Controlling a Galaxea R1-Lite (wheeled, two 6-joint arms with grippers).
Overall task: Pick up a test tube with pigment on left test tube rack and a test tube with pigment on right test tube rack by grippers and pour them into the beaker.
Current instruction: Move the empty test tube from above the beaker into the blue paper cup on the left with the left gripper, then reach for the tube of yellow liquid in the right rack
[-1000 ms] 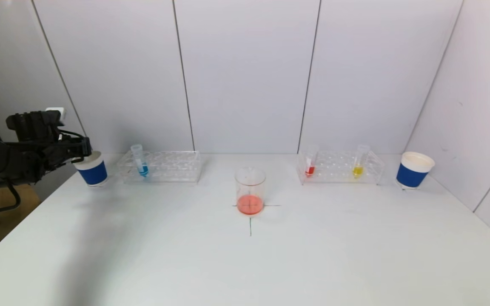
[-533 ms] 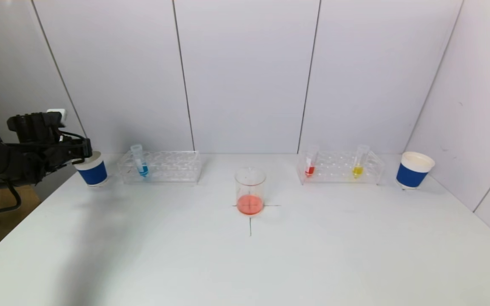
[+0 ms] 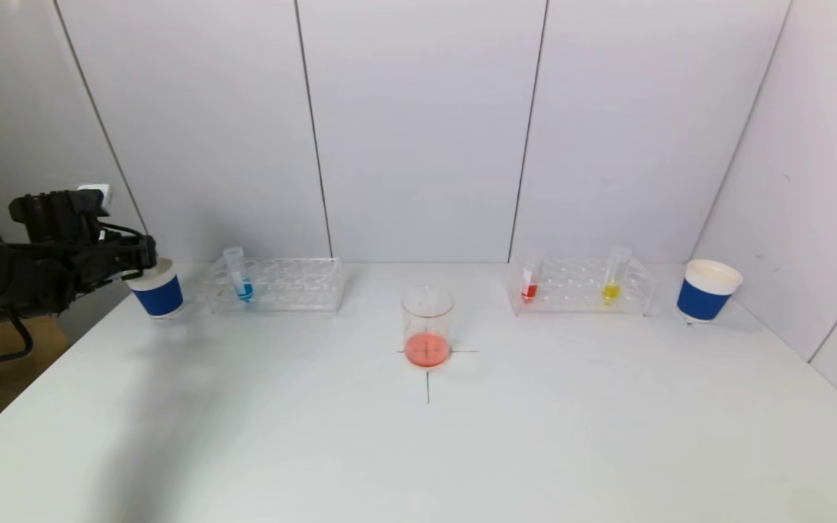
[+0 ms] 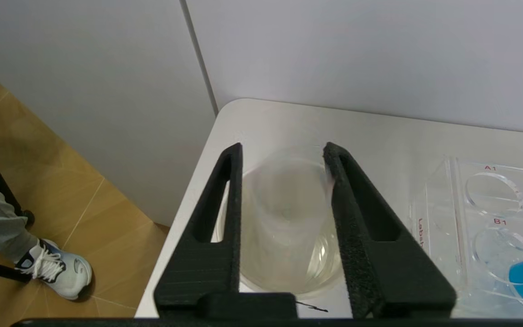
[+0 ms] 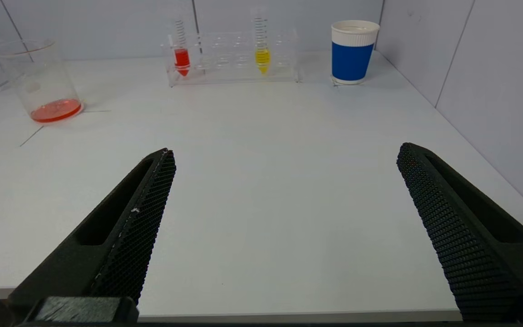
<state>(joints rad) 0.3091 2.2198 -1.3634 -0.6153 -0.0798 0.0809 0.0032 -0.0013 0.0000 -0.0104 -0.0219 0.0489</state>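
My left gripper (image 3: pixel 144 256) hangs over the blue-and-white paper cup (image 3: pixel 159 292) at the table's far left corner. In the left wrist view the gripper (image 4: pixel 283 147) is partly open, with a blurred clear empty test tube (image 4: pixel 284 213) between its fingers, over the cup's mouth (image 4: pixel 288 286). The left rack (image 3: pixel 280 285) holds a blue-pigment tube (image 3: pixel 238 274). The right rack (image 3: pixel 578 285) holds a red tube (image 3: pixel 530 282) and a yellow tube (image 3: pixel 613 282). The beaker (image 3: pixel 427 327) at the centre holds red liquid. My right gripper (image 5: pixel 286 152) is wide open and empty over the table's near edge.
A second blue-and-white cup (image 3: pixel 705 290) stands at the far right beside the right rack. White panel walls close the back and right side. The table's left edge drops to the floor just beside the left cup.
The left gripper has shifted only very slightly over the left cup. Nothing else has moved.
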